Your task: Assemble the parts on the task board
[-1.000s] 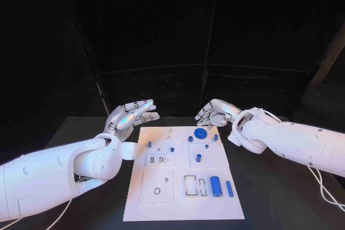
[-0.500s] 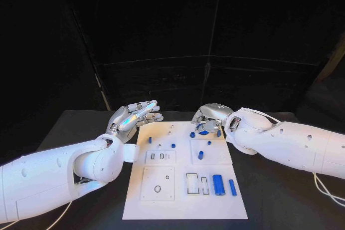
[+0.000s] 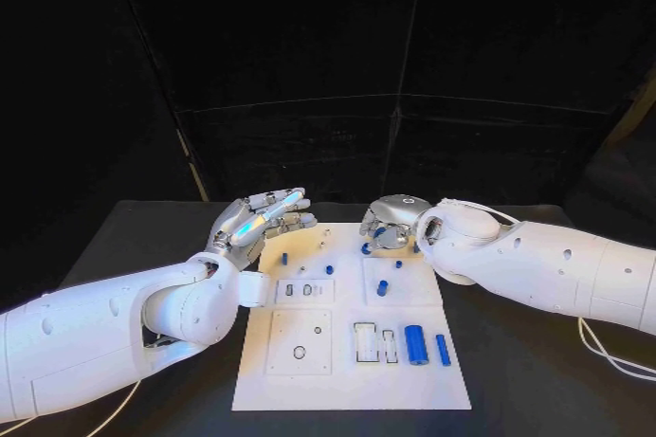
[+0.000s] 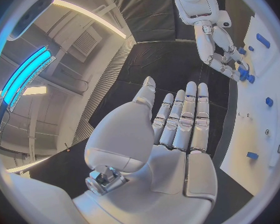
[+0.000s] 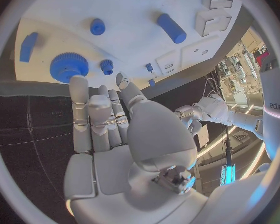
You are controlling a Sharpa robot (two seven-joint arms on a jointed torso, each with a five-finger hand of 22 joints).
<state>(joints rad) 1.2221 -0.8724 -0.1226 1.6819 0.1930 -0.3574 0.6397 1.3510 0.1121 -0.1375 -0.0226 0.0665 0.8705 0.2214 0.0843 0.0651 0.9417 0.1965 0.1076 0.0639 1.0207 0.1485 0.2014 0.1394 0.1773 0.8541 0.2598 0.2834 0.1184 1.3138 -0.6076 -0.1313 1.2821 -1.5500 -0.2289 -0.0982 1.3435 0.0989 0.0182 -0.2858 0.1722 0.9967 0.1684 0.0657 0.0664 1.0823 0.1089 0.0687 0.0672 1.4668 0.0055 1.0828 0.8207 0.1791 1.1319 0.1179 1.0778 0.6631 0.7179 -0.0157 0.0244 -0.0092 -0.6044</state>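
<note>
With fingers apart and holding nothing, the right robot hand point(image 3: 390, 221) over the blue toothed plastic gear point(image 5: 69, 66) at the white task board's point(image 3: 349, 385) far edge could knock neighbouring pegs, while the left robot hand point(image 3: 256, 225) idles, fingers straight and empty.

One white task board point(image 3: 349, 385) lies on one black worktop point(image 3: 151, 238). Two robot hands show: the left hand point(image 3: 254, 224) and the right hand point(image 3: 391, 222). Near the right hand's fingers point(image 5: 79, 92) sits one large blue gear point(image 5: 69, 67) and one small blue gear point(image 5: 106, 66). Well away from those fingers lie two long blue cylinders point(image 3: 415, 344). Other small blue pieces are too small to count surely.
</note>
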